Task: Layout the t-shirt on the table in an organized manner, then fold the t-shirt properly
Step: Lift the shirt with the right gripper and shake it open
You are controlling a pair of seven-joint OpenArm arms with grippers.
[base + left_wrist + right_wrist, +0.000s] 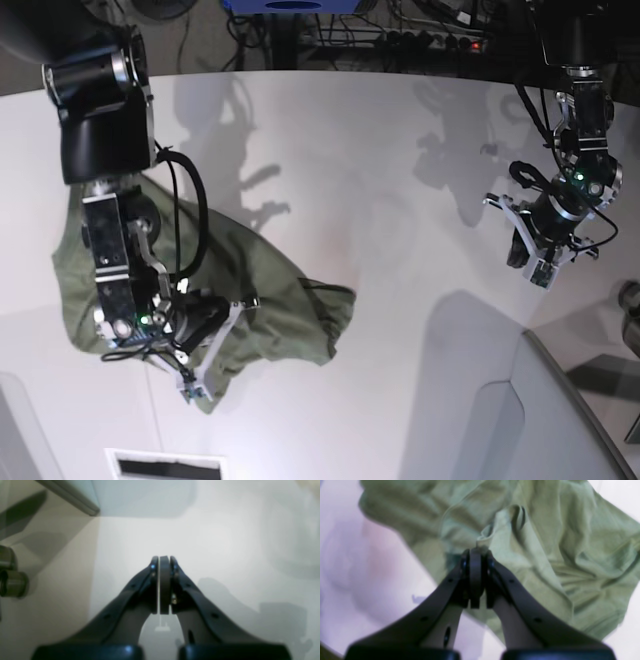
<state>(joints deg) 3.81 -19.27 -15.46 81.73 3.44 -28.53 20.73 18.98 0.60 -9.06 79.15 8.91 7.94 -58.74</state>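
One broad white table (pixel 380 200) fills the scene, and the t-shirt (pixel 270 300) lies bunched on its left, near side, well apart from anything on the right. It's a crumpled olive-green heap, soft and deeply creased, stretched roughly from the far left toward the near middle, with no sleeve or neckline laid out plainly yet. Right over it sits the right gripper (pixel 475 555), fingers clenched together at the edge of a raised fold, the cloth running up and away to the far right of the fingertips; from the wrist view a ridge of fabric meets the pads, so it looks pinched, though how much is caught I can't tell. Over on the far right, the left gripper (pixel 163 562) hangs above bare tabletop, jaws pressed together on nothing, the shirt nowhere in its view. So the right arm is plainly the nearer one, and spreading looks like it starts from this fold.
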